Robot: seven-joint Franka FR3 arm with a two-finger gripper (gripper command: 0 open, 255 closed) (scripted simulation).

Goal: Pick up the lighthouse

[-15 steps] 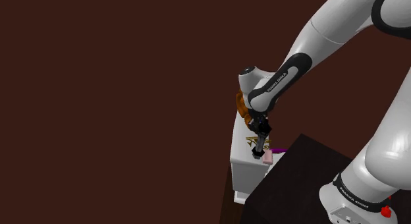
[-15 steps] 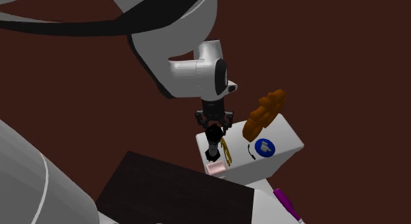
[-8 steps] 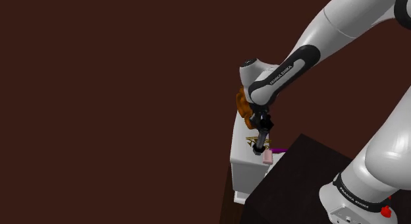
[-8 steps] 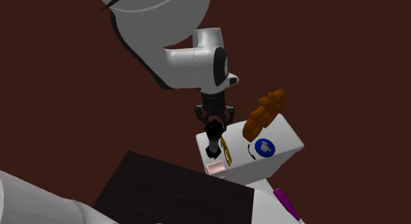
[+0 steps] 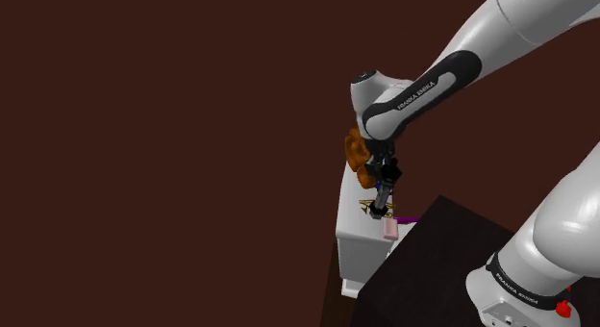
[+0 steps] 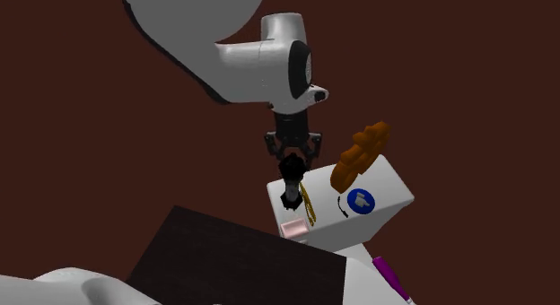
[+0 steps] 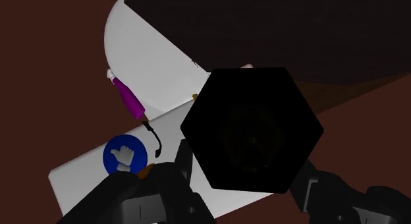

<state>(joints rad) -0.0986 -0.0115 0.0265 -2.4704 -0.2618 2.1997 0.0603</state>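
Observation:
The lighthouse (image 6: 289, 185) is drawn all black and hangs base down just above the white table (image 6: 391, 194). My gripper (image 6: 291, 160) is shut on its upper part. In the shoulder view the lighthouse (image 5: 384, 200) hangs slanted below the gripper (image 5: 387, 179), over the table's near end (image 5: 350, 237). The wrist view looks onto its black six-sided upper end, clasped between the two fingers (image 7: 176, 184) of the gripper (image 7: 245, 190).
On the table lie a pink block (image 6: 293, 228), a gold ring-like piece (image 6: 308, 206), a blue disc (image 6: 361, 199) and an orange-brown lumpy thing (image 6: 359, 156) at the far edge. A purple item (image 6: 388, 276) lies lower down. The dark stand (image 6: 235, 258) adjoins the table.
The arm's wrist has risen, and the gripper has lifted the lighthouse a little higher above the table. The items on the table have stayed put.

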